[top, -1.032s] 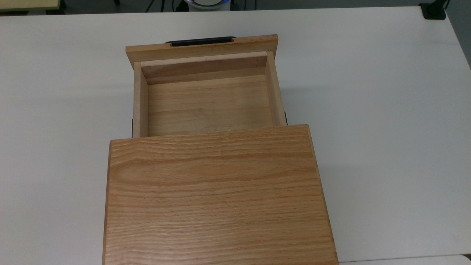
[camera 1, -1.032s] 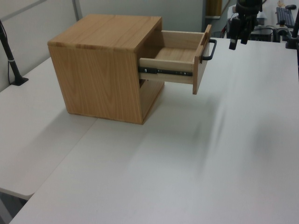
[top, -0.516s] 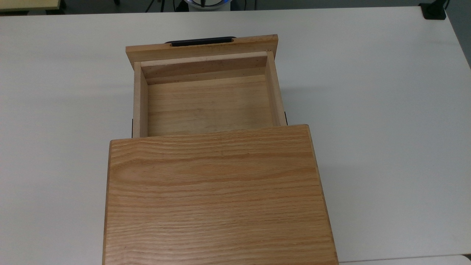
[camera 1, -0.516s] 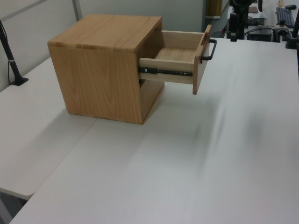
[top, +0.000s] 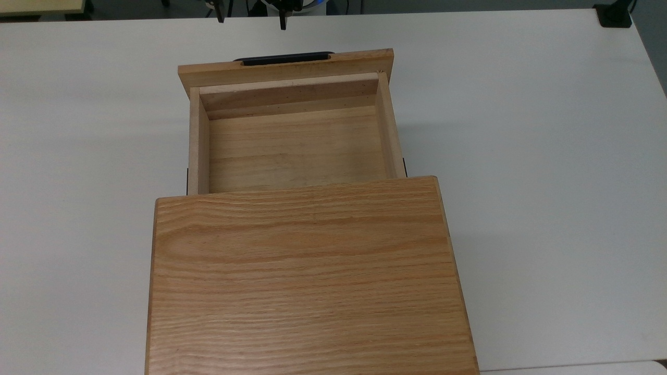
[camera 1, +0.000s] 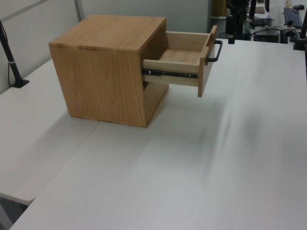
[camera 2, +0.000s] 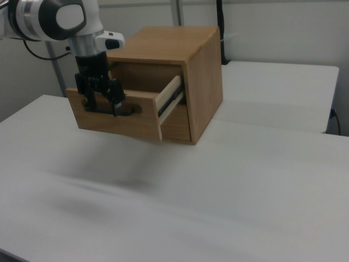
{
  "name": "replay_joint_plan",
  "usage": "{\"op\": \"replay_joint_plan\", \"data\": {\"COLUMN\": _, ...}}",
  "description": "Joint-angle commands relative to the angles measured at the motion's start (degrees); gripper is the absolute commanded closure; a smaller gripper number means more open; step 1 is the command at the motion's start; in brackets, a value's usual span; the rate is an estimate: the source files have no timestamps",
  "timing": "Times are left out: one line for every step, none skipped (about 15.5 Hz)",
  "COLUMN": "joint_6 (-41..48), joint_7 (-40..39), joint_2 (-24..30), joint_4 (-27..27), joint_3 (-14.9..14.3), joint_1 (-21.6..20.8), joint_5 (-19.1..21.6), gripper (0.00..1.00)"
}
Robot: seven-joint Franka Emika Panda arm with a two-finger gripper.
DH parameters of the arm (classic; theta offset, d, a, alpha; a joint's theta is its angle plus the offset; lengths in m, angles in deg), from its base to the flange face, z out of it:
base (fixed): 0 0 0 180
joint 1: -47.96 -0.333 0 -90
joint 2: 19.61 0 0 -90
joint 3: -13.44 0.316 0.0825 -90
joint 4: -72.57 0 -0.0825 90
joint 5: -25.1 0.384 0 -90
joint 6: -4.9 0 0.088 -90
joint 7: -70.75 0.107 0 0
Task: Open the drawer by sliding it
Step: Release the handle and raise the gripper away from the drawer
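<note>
Light oak wooden drawer [top: 294, 140] with long black bar handle [top: 284, 58], slid out of wood-grain cabinet [camera 1: 108, 67], interior bare, white table [top: 547, 156], black two-finger gripper [camera 2: 101, 105] in right view before the handle, fingers apart, holding nothing

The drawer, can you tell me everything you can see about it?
The drawer is a light wooden tray pulled far out of its cabinet, level and with nothing inside. Its side walls are paler than the floor. The wide front panel carries a long black bar handle. A black metal slide rail runs along its side. It hangs above the white table, held only by the cabinet. The claw hovers beyond the handle, open, not touching it.
</note>
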Motion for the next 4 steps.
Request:
{"op": "replay_joint_plan", "data": {"joint_6": 1.55, "joint_7": -0.71, "joint_2": -0.57, "joint_4": -1.85, "joint_3": -0.28, "joint_1": 0.32, "joint_5": -0.45, "gripper": 0.0}}
{"op": "replay_joint_plan", "data": {"joint_6": 1.28, "joint_7": -0.63, "joint_2": -0.39, "joint_4": -1.85, "joint_3": -0.72, "joint_1": 0.32, "joint_5": -0.45, "gripper": 0.0}}
{"op": "replay_joint_plan", "data": {"joint_6": 1.28, "joint_7": -0.62, "joint_2": -0.3, "joint_4": -1.85, "joint_3": -1.25, "joint_1": 0.23, "joint_5": -0.45, "gripper": 0.0}}
{"op": "replay_joint_plan", "data": {"joint_6": 1.28, "joint_7": -0.62, "joint_2": -0.22, "joint_4": -1.85, "joint_3": -1.43, "joint_1": 0.14, "joint_5": -0.45, "gripper": 0.0}}
